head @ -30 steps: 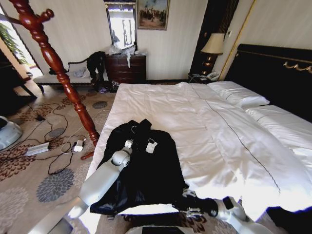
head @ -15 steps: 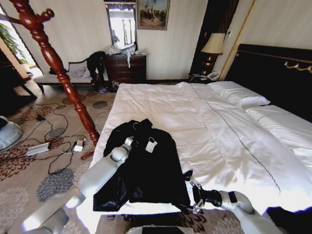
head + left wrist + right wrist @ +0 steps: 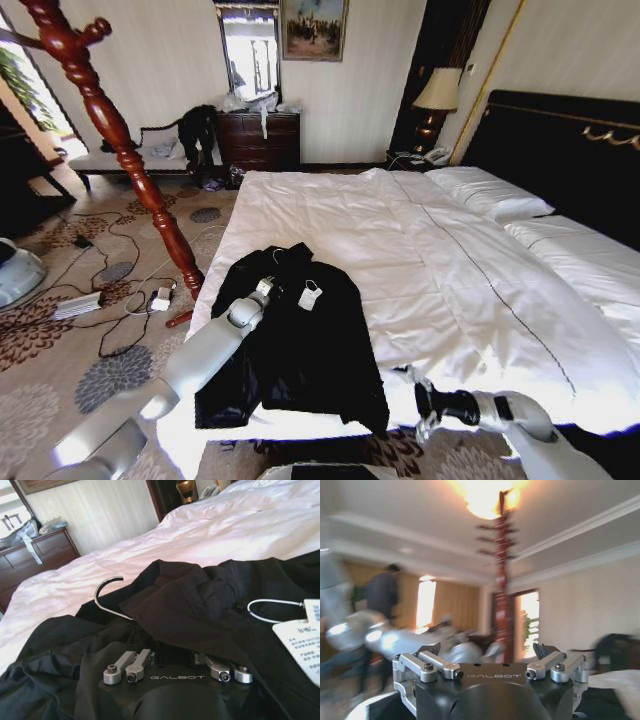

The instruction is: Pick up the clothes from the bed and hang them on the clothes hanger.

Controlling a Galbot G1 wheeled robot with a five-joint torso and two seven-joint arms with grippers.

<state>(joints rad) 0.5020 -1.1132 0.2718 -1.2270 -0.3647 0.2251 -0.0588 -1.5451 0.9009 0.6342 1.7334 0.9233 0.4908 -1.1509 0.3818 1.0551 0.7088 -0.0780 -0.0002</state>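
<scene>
The clothes (image 3: 300,350), a long black coat-like garment, lay spread on the near left part of the bed (image 3: 440,270), collar toward the far side and hem toward the near edge. A small white tag (image 3: 309,296) rested on the cloth near the collar, and the left wrist view showed a metal hook (image 3: 107,596) rising out of the folds there.

The left gripper (image 3: 264,289) rested at the collar of the garment, its arm stretched over the left side of the cloth. In its wrist view the black fabric bunched right up against the gripper body and covered the fingertips, so although the fingers stood mostly closed, I could not tell whether they had hold of the cloth.

The right gripper (image 3: 412,398) was raised at the near edge of the bed, just right of the garment's hem and clear of it. In the right wrist view its fingers (image 3: 431,650) were spread wide apart, with nothing between them.

The clothes hanger (image 3: 120,150), a reddish-brown turned-wood stand, stood on the patterned carpet (image 3: 110,380) to the left of the bed, apart from the garment.
</scene>
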